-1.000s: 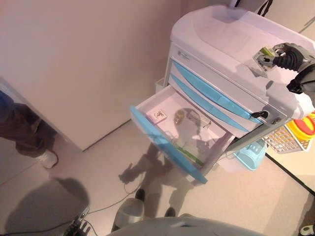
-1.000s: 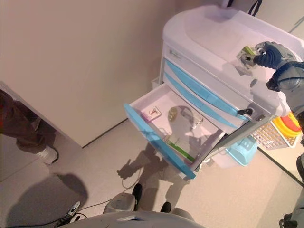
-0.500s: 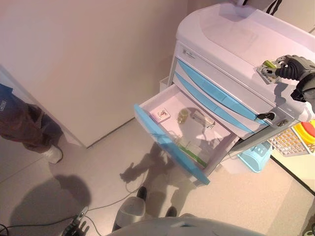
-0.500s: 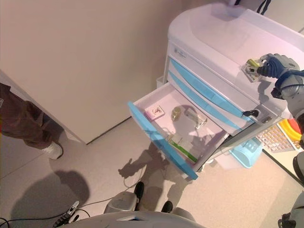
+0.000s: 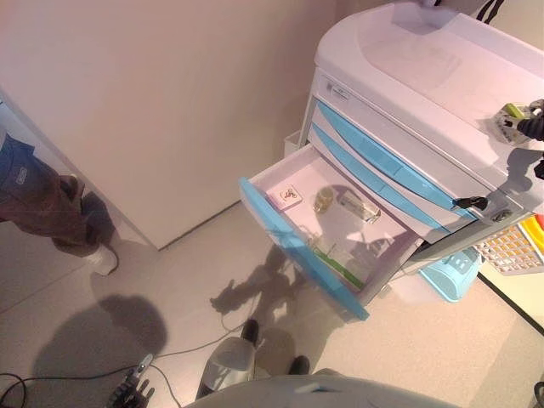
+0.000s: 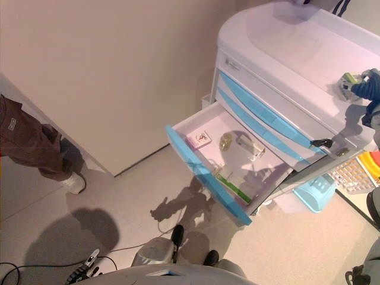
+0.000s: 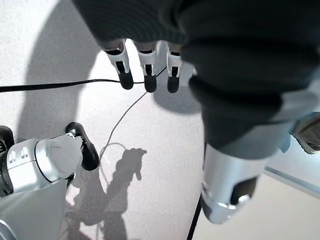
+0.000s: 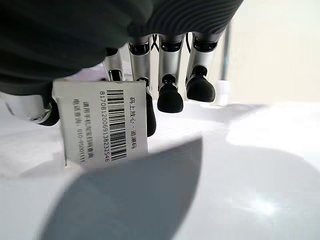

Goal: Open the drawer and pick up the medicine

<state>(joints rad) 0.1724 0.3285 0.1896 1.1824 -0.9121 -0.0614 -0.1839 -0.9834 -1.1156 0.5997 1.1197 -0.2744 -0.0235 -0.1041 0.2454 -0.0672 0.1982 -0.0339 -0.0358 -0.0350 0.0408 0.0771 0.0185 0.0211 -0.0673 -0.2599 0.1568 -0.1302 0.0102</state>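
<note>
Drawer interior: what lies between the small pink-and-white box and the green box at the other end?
In the right eye view, a small round jar and a small white box lie between the pink-and-white box and green box.

One white cart [image 5: 408, 59] is standing at the upper right, showing three blue-fronted drawers, one open drawer [image 5: 299, 246] pulled out; four small items are lying inside it. One medicine box [image 8: 102, 122] is sitting in the right hand [image 6: 365, 86]. One light-blue basket [image 5: 448, 276] is showing at the right edge, one person's leg [image 5: 42, 204] at the left
</note>
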